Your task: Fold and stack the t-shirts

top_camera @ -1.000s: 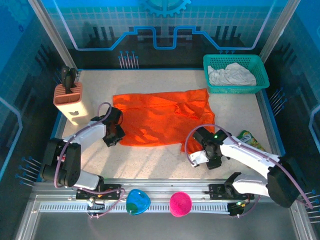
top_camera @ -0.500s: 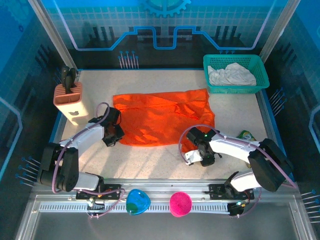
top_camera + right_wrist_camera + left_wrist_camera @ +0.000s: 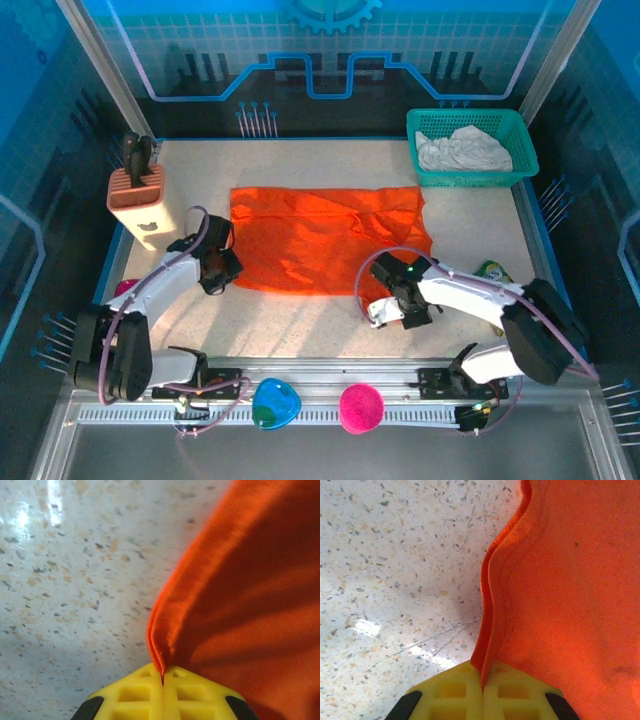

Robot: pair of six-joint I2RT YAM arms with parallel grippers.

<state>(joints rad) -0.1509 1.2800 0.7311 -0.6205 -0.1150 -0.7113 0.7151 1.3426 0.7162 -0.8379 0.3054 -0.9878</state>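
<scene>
With the left claw (image 3: pixel 214 270) and right claw (image 3: pixel 386 303) each clamped on a near corner of the orange t-shirt (image 3: pixel 325 240) spread on the counter (image 3: pixel 290 325), the 2nd fold looks to be starting, and next both must lift together and carry that hem across.

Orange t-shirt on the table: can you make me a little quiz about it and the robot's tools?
1. True or false: the left tool is shut on the edge of the bright orange cloth t-shirt.
2. Where does the off-white cloth t-shirt lie? A) in the teal plastic mesh basket; B) on top of the orange one; C) flat on the table.
3. Fill the gap: the right tool pinches the ___ t-shirt.
Key: 1 true; 2 A; 3 orange.
</scene>
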